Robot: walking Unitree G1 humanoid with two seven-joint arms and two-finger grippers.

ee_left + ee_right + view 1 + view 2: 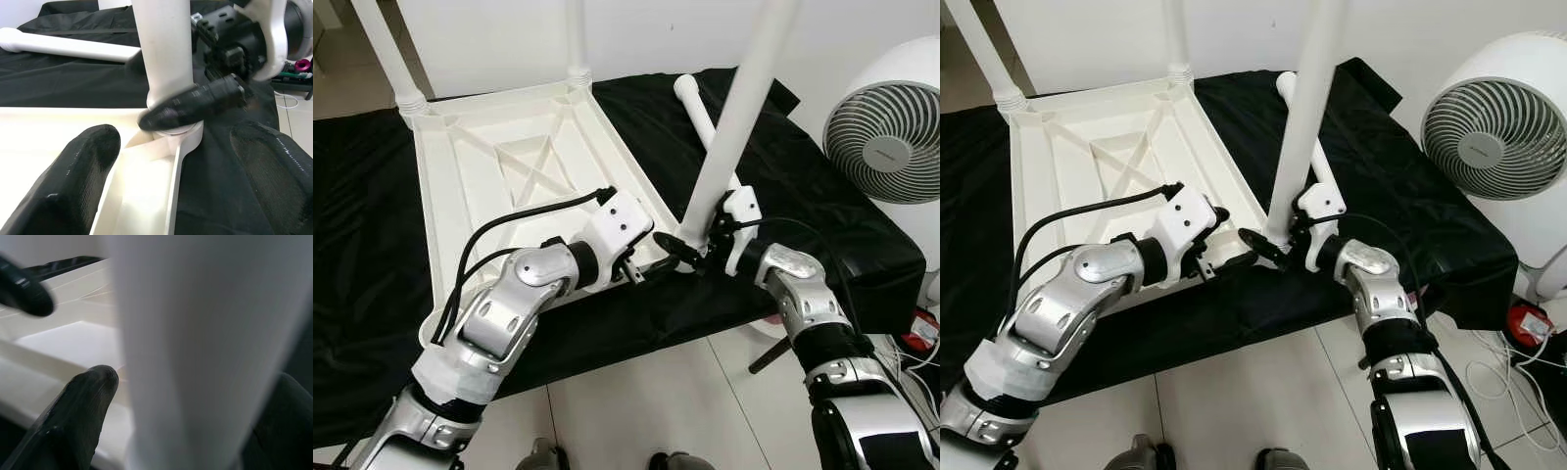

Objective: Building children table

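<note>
Upturned white tabletop (499, 186) on black-draped worktop (372, 294). Right tool (690, 247) clamped low on upright leg (729, 127) at near-right corner socket. Left tool (166, 161) wide, just beside. Light, stiff, slick plastic; best gripped low near socket.

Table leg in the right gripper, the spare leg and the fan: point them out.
held table leg (734, 127), left eye view, mid shaft.
spare leg (697, 110), left eye view, upper shaft on the black cloth.
fan (883, 127), left eye view, grille centre.

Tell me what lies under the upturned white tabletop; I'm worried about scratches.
A black cloth lies under the upturned tabletop, spreading out past its edges. What the cloth rests on is covered, so it can't be told.
</note>
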